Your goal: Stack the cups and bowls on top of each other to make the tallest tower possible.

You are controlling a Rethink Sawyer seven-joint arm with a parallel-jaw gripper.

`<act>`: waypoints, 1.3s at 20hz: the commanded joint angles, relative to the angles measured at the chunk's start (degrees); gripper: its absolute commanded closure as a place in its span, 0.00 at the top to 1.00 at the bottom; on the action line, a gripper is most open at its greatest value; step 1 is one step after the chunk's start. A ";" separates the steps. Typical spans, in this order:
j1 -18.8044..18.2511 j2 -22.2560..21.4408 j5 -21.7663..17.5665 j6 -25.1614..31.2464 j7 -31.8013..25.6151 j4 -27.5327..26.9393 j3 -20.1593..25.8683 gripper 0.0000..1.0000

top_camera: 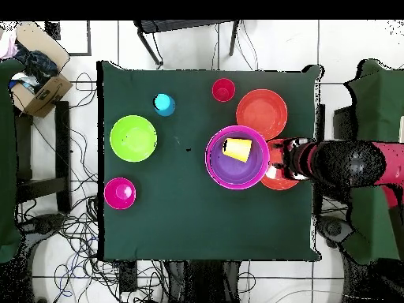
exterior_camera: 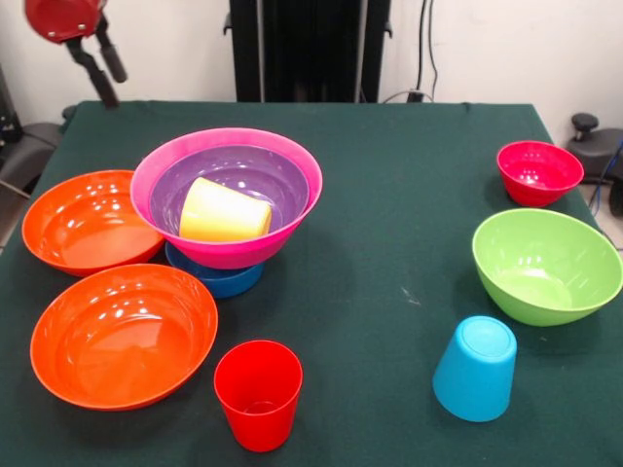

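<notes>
hanging at the upper left of the front view, above and behind the far orange bowl (exterior_camera: 90, 219), the tool (exterior_camera: 105, 76) shows two dark fingers spread apart with nothing between them: released, empty. nearest it, the tower (exterior_camera: 229, 204) so far: small blue bowl (exterior_camera: 216, 278) at the base, magenta bowl (exterior_camera: 229, 243) seated on it, purple bowl (exterior_camera: 234, 180) nested inside, yellow cup (exterior_camera: 222, 213) lying on its side within the purple one. touching the tower's left, the far orange bowl; in front of that, the near orange bowl (exterior_camera: 122, 336). red cup (exterior_camera: 258, 394) upright, mouth up, just beside the near orange bowl. well apart, across the dark green worktop (exterior_camera: 389, 195): crimson bowl (exterior_camera: 538, 172), lime green bowl (exterior_camera: 545, 265), light blue cup (exterior_camera: 475, 368) standing mouth down. handling, by judgement: all pieces look like light, stiff, glossy plastic, likely slippery; bowls best pinched over the rim wall, cups across the body or over the lip. the tipped yellow cup would likely roll if nudged.
</notes>
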 commanded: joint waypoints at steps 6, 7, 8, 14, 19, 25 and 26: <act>0.10 9.54 -12.07 0.46 -25.59 -7.07 -5.59 1.00; 0.12 10.33 -12.51 0.23 -26.49 -7.68 -5.66 1.00; 0.27 11.07 -13.23 0.21 -27.48 -8.54 -5.99 1.00; 0.52 14.46 -15.52 1.29 -34.46 -11.97 -6.84 1.00; 0.97 14.70 -15.89 1.76 -36.83 -13.36 -7.23 1.00; 2.38 14.84 -16.15 1.77 -37.64 -14.20 -9.23 1.00; 2.60 14.78 -16.18 1.69 -37.62 -14.20 -9.55 1.00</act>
